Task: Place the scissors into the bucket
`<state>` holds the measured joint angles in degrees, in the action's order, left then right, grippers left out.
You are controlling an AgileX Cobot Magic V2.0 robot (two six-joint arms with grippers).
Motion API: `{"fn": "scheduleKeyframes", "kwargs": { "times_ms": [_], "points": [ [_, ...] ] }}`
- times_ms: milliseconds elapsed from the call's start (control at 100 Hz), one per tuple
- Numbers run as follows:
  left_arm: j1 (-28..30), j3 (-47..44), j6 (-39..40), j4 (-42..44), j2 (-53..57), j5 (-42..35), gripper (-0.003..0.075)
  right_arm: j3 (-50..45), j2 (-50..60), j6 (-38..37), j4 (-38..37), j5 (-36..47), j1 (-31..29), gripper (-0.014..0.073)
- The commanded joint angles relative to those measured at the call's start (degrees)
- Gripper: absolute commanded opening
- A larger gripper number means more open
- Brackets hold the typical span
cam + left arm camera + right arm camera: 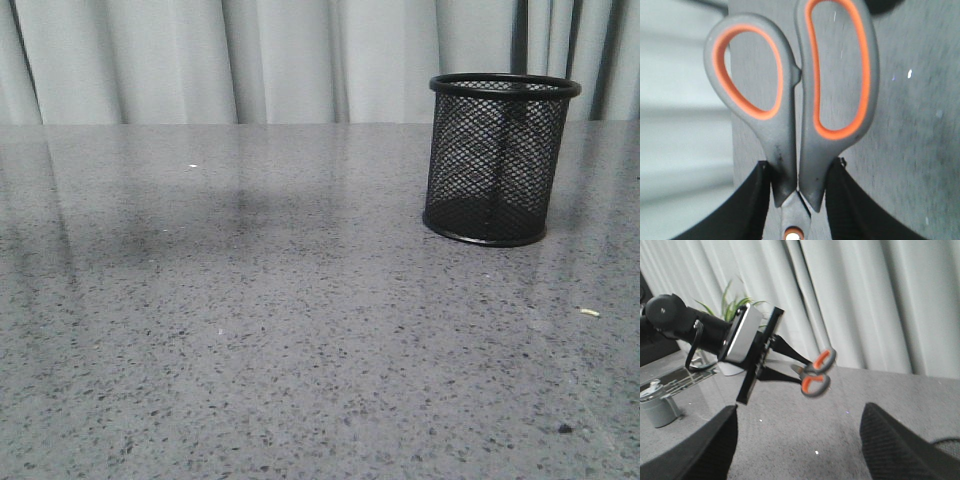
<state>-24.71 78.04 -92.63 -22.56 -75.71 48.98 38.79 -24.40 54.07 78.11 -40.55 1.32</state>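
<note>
Scissors: the scissors are held off the desk in the left claw; 2 matt dark grey plastic handles are seen, each finger loop lined inside with a smooth orange band, 1 loop rounder and smaller, the other long and oval; an orange pivot is glimpsed between the fingers; the blades are hidden

Left claw: it is clamped on the scissors at the neck of the handles, 2 black textured fingers pressed against either side; from the right wrist view the same claw is seen at the end of a black arm with a silver-white block, the scissors carried in the air with loops pointing away from the arm

Right claw: 2 dark, finely ribbed fingers are seen spread wide apart with nothing between them

Bucket: the bucket is a black wire-mesh cylinder with a solid rolled rim and a solid base ring, standing upright on the desk at the right, well apart from the scissors; nothing is seen through the mesh

Desk: the desk is a glossy grey speckled surface, stone-like, with faint reflections

Backdrop: pale grey curtains hang in soft vertical folds; a green leafy plant is seen behind the left arm
</note>
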Motion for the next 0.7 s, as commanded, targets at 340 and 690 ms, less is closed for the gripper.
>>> {"fn": "scheduleKeyframes", "kwargs": {
  "times_ms": [340,690],
  "points": [
    [-12.17,1.36,0.56,-2.56,6.64,-11.13,0.0168,18.18,-20.94,2.86,2.66,-7.76,0.30,0.0533],
    [-14.13,1.36,0.56,-5.33,8.44,-13.03,0.0168,24.61,-33.94,2.76,2.69,-5.56,11.18,0.0533]
  ]
}}
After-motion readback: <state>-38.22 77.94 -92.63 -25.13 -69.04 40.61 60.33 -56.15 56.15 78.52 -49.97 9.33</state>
